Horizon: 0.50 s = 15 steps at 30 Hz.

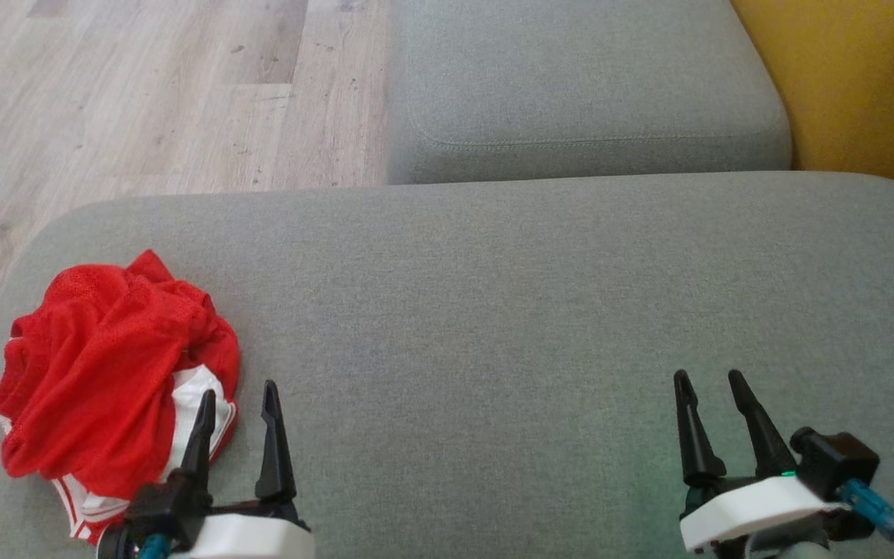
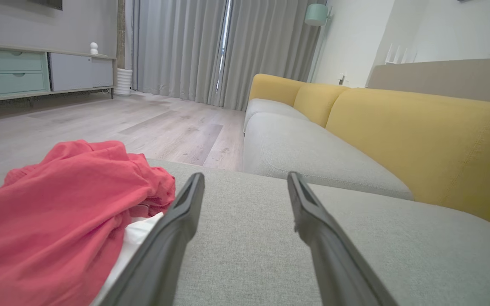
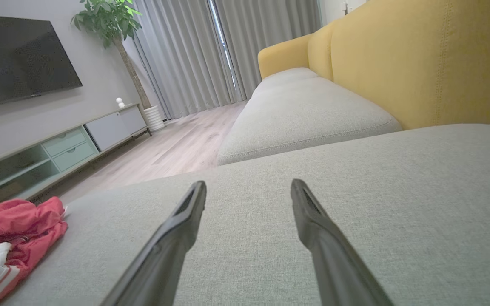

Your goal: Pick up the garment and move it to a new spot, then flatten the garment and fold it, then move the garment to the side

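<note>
I see garment (image 1: 109,365) bunched in red heap with white trim at left end of cushion (image 1: 493,295); my left claw (image 1: 237,392) released, jaws spread, empty, just beside heap at cushion's near edge; one jaw overlaps white trim, contact unclear; my right claw (image 1: 707,376) released, empty, over cushion's bare right part, well apart from garment

Left claw (image 1: 239,390) and right claw (image 1: 707,374): long tapered black fingers (image 1: 275,442), white housings (image 1: 750,505), blue cable plugs (image 1: 870,508), a green light (image 1: 787,473).
</note>
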### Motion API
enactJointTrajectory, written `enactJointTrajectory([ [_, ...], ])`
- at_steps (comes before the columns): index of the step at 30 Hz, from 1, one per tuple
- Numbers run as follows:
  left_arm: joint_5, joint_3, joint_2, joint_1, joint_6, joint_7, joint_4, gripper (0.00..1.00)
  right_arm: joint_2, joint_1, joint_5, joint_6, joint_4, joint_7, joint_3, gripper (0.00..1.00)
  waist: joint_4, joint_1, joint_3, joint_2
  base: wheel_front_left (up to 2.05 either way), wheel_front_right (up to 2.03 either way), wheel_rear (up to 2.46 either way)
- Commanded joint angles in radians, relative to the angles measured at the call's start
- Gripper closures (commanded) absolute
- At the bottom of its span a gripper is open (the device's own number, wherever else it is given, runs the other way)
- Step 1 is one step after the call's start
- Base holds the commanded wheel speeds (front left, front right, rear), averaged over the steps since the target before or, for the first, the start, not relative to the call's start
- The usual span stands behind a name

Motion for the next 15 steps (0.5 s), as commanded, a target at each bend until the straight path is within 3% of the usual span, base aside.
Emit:
enactJointTrajectory([
  [1,0.031,0.016,0.005,-0.032,0.01,-0.014,-0.026,0.0,-0.009,-0.027,-0.032,0.007,-0.027,-0.016,0.025,0.0,0.0,-0.0001,-0.001,0.0,0.0,0.0,0.0],
  [15,0.172,-0.003,0.006,-0.033,0.045,-0.055,-0.002,0.0,-0.01,-0.03,-0.186,0.008,-0.002,-0.057,0.046,0.0,0.002,-0.0001,-0.013,0.0,0.0,0.0,0.0],
])
